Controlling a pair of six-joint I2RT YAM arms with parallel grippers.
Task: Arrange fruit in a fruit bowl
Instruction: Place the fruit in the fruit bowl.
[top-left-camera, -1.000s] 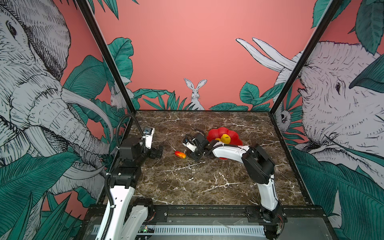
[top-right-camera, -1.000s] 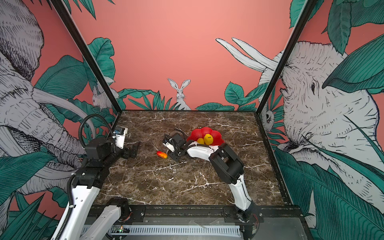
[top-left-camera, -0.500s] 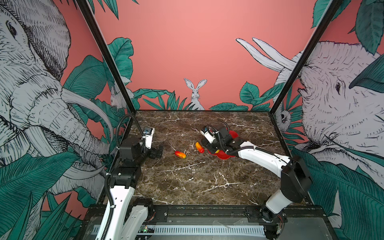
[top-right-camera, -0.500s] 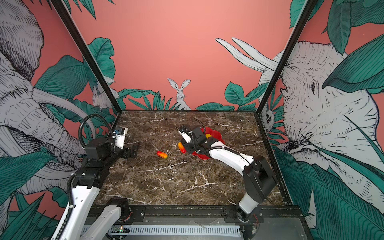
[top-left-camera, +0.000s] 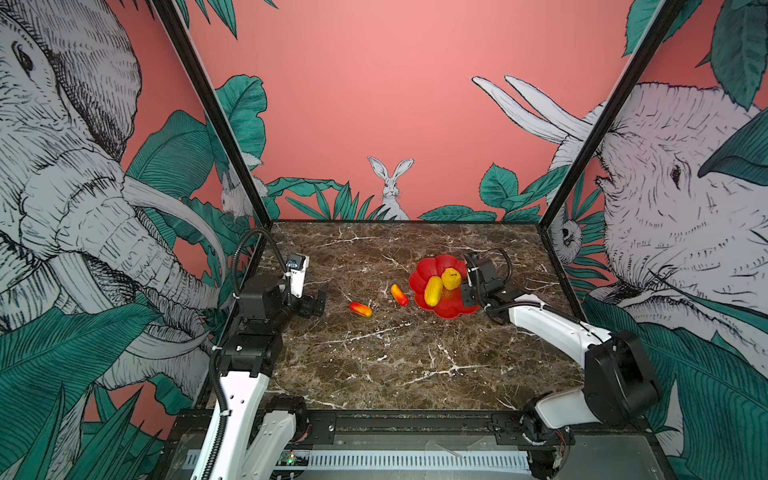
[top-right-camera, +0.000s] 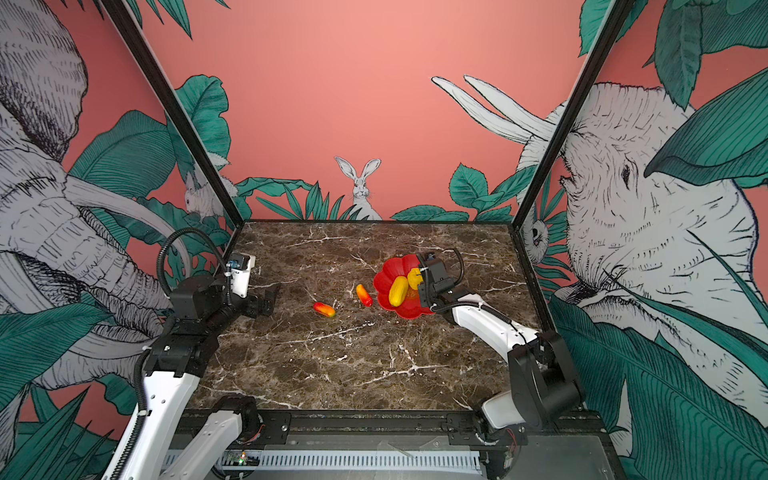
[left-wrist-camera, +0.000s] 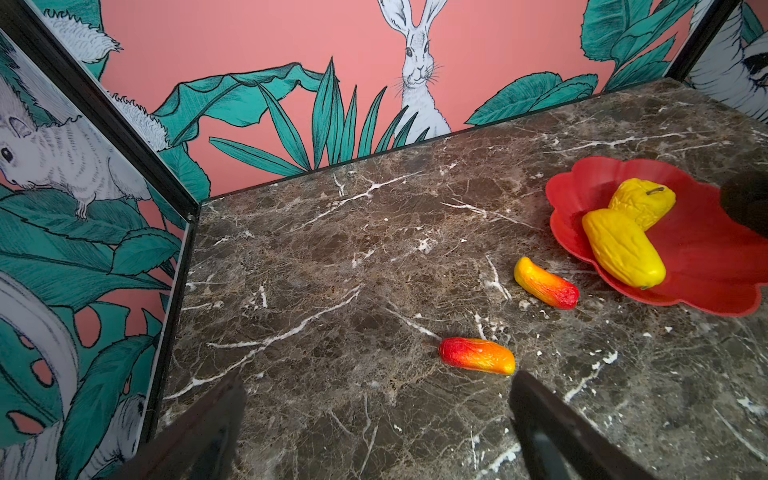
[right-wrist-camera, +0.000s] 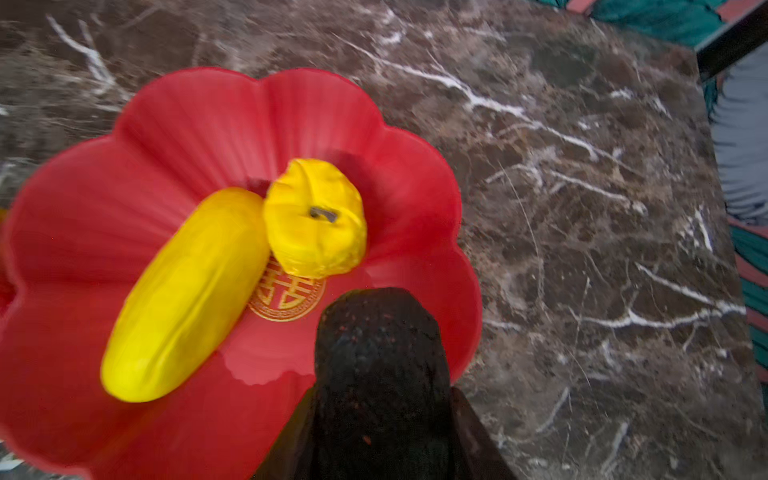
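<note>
My left gripper (left-wrist-camera: 376, 419) hangs with jaws apart, empty, over the marble table (top-left-camera: 374, 365). Beyond it lie two red-orange fruits (top-left-camera: 360, 309) (top-left-camera: 399, 294), apart. Farther off, my right gripper (right-wrist-camera: 380, 415) clamps a black fruit (right-wrist-camera: 376, 332) over the red bowl (top-left-camera: 424, 272), where two yellow fruits (top-left-camera: 433, 291) (top-left-camera: 451, 278) touch.

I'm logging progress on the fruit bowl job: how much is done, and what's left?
Done: the long yellow fruit and round yellow fruit lie in the red bowl. In hand: the right gripper holds the black fruit above the bowl's rim. Left: two red-orange fruits lie on the marble; the left gripper is open and empty near them.
</note>
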